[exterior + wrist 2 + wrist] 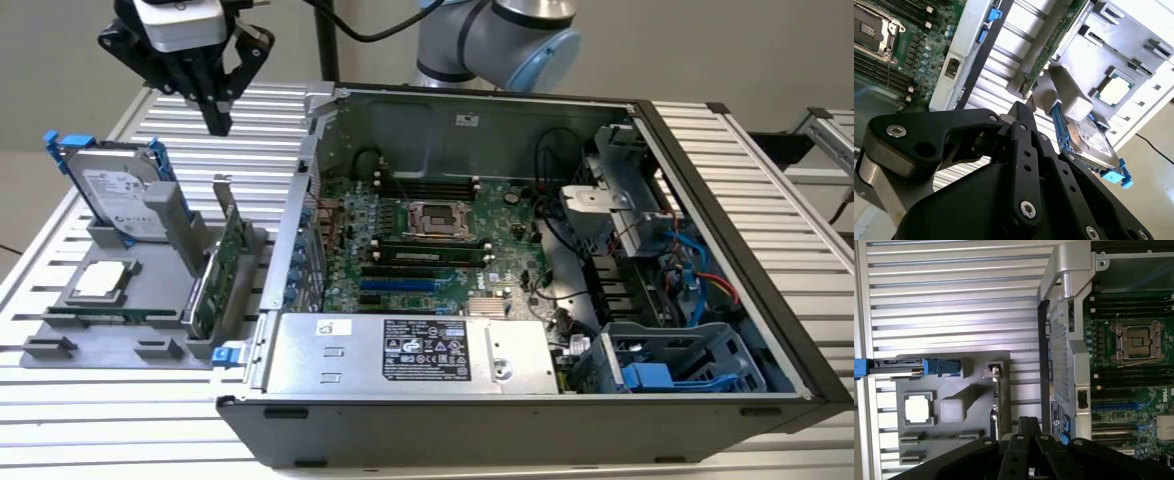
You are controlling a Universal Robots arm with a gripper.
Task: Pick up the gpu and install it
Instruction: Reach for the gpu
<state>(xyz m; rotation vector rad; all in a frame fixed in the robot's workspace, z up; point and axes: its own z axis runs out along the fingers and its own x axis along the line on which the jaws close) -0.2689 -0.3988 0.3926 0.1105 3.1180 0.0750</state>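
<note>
Hovering high over the grey parts holder (pixel 100 330), the gripper (pixel 214 120) is fully closed and empty. The gpu (pixel 227 268) stands on edge below, beside the hard drive (pixel 118 195); descending closed could strike its bracket (pixel 220 192).

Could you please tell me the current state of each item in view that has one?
gripper: fingers shut, holding nothing, up above the grey holder.
gpu: standing on edge in the holder, not grasped.
hard drive: upright in the holder, in its blue frame.
processor: lying flat in the holder.
computer case: on its side, open, side panel off.
processor socket: empty.
</note>
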